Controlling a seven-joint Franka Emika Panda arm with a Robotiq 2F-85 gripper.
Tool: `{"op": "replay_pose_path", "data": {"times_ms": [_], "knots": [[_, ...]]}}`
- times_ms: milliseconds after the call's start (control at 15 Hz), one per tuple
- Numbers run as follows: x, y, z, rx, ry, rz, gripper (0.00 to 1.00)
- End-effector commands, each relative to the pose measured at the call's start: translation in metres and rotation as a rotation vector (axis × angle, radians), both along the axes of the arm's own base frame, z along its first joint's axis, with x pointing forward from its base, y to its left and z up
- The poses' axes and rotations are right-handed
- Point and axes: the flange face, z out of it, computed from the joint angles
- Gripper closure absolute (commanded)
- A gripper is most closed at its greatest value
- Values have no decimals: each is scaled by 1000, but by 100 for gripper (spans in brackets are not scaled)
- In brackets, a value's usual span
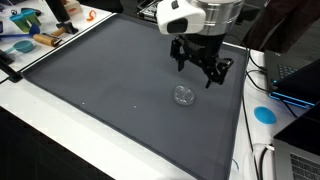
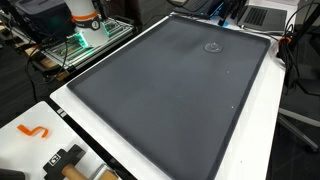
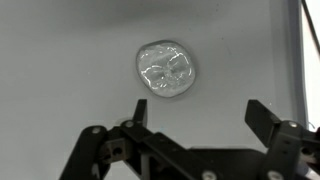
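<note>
A small clear blob lies on the dark grey mat (image 1: 100, 100), towards its far right part. It also shows on the mat in an exterior view (image 2: 212, 45). My gripper (image 1: 205, 74) hangs just above and behind the blob, apart from it. In the wrist view the blob (image 3: 167, 69) lies ahead of the gripper (image 3: 199, 108), slightly to the left of the gap. The two black fingertips (image 3: 258, 110) stand wide open with only bare mat between them. Nothing is held.
The mat covers a white table (image 1: 40, 140). Tools and blue items (image 1: 30, 35) lie at the back left corner. A laptop (image 1: 295, 80), a blue disc (image 1: 264, 114) and cables sit at the right edge. An orange hook (image 2: 35, 130) and a hammer-like tool (image 2: 65, 158) lie on a separate white table off the mat's left edge.
</note>
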Motion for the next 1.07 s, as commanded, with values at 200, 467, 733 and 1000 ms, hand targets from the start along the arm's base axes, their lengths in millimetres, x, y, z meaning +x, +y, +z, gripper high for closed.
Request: {"op": "replay_pose_path", "data": {"times_ms": [200, 467, 733, 1000], "knots": [[-10, 7, -30, -20, -43, -365, 0], [-24, 5, -48, -20, -77, -584, 0], [-35, -3, -65, -1, -107, -699, 0], [-47, -13, -80, 2, -115, -704, 0]]}}
